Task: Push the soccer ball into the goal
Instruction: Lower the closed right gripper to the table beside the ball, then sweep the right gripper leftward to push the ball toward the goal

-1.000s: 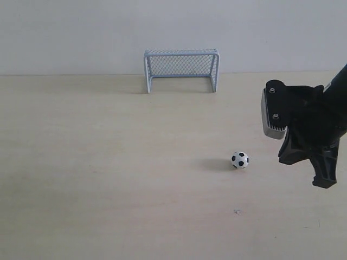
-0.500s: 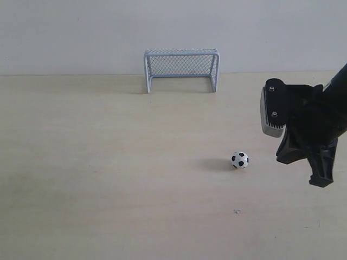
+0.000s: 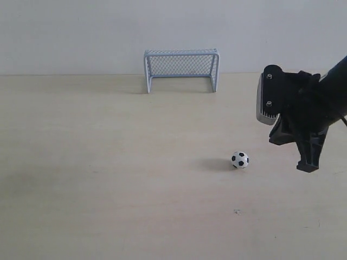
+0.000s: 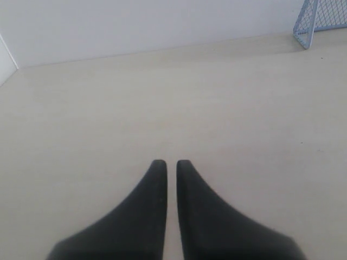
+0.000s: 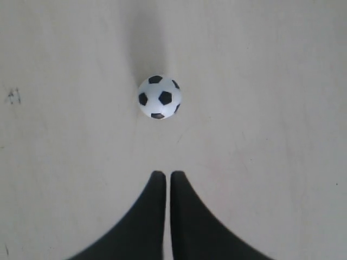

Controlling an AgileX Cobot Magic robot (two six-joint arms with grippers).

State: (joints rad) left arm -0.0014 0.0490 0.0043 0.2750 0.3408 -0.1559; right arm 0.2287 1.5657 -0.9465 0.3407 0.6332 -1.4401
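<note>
A tiny white soccer ball with black pentagon patches point(image 3: 240, 160) rests on the pale wooden table point(image 3: 108, 173), a little right of centre and in the lower half of the exterior frame, with a soft shadow spreading to its left. Well apart from it, in the upper middle of that frame, the miniature pale blue goal of tubular frame and fine mesh netting point(image 3: 181, 69) stands upright against the plain white wall point(image 3: 81, 32), its open mouth facing the camera. The black right gripper point(image 3: 307, 166) hangs at the right edge of the frame, tips pointing down, to the right of the ball and clear of it; a grey metal block point(image 3: 265, 105) sits on its upper left side. In the right wrist view the two black fingers point(image 5: 154, 216) of this pincer are pressed nearly together, only a thin slit between them, and pinch nothing; the ball point(image 5: 159, 97) lies just beyond the tips with bare table between, and a small dark mark point(image 5: 12, 96) shows on the wood off to one side. The left gripper point(image 4: 171, 162) appears only in its own wrist view: its fingers are likewise drawn almost together around nothing, above bare table, with a corner of the goal point(image 4: 320, 19) far off.
</note>
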